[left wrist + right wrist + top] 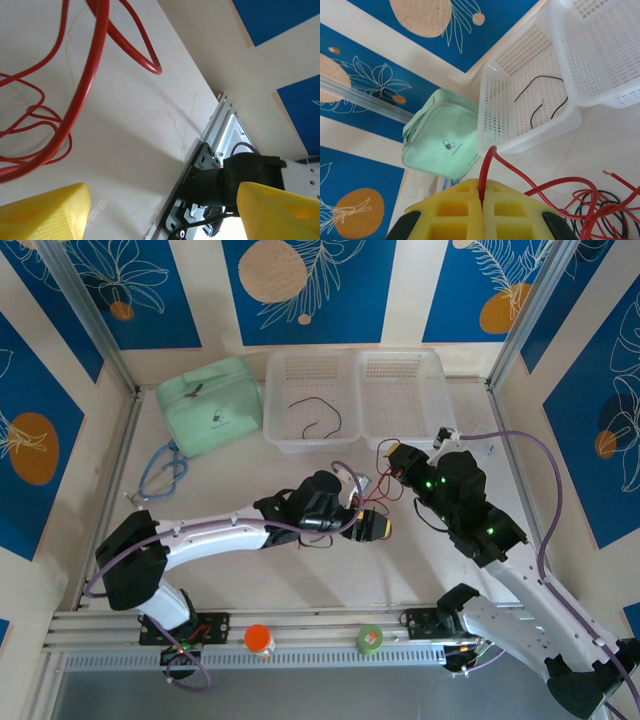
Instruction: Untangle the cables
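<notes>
Jaws of the left gripper (pixel 165 212) stood wide apart with nothing between them. Those of the right gripper (pixel 482 202) were clamped on a red cable (pixel 492 160). On the table (pixel 250 580), two white baskets (pixel 300 445) sat at twelve o'clock and a green pouch (pixel 210 405) at ten. The tangled red and black cables (pixel 597 205) lay mid-table between the grippers. What looked like a black cable (pixel 318 415) lay inside the left basket.

Mint pouch (pixel 212 405) and two white baskets (pixel 300 380) line the table's far edge. Blue-grey cord (pixel 163 472) lies at its left edge.
</notes>
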You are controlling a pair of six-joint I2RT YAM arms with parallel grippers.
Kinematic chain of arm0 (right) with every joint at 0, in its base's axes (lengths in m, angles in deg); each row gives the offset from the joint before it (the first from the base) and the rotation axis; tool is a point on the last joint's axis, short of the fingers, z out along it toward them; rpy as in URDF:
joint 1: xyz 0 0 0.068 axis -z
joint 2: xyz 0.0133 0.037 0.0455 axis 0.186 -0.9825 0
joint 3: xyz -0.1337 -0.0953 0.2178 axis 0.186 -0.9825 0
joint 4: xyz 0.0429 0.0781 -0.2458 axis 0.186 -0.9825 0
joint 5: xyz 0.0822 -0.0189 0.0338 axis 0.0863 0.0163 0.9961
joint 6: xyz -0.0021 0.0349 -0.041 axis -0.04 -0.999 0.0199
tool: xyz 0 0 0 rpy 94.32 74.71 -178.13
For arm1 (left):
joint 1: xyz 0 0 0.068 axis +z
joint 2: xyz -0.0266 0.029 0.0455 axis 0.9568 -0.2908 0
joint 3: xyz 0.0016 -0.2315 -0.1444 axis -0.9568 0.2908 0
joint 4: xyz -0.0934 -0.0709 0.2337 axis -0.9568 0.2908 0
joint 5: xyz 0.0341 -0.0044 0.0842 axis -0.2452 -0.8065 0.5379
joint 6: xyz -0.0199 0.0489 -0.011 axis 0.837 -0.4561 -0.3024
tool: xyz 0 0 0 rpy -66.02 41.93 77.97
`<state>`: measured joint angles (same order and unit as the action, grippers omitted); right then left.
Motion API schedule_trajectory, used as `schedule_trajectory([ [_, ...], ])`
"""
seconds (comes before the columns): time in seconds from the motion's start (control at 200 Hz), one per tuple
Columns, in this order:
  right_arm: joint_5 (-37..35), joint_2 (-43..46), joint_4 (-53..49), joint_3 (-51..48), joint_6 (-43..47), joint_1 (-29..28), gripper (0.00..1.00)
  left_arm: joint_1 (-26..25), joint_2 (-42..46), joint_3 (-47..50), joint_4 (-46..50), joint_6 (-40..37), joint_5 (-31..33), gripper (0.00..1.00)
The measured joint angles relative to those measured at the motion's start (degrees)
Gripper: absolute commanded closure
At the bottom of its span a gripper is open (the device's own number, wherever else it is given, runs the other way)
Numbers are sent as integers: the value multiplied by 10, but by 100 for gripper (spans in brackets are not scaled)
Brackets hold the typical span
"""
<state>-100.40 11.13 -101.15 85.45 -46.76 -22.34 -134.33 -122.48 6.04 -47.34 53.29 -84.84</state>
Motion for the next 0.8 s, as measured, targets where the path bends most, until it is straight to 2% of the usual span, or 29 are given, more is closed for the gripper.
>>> schedule_trajectory([
  [0.26,-15,0,10,0,-9,-7,100,-7,29,0,-6,-1,70,21],
  [0.625,-32,0,13,-1,-19,-32,100,-7,-32,-16,-84,19,50,21],
  [0.8,-37,0,13,-1,-23,-45,100,-7,-41,-26,-78,20,82,21],
])
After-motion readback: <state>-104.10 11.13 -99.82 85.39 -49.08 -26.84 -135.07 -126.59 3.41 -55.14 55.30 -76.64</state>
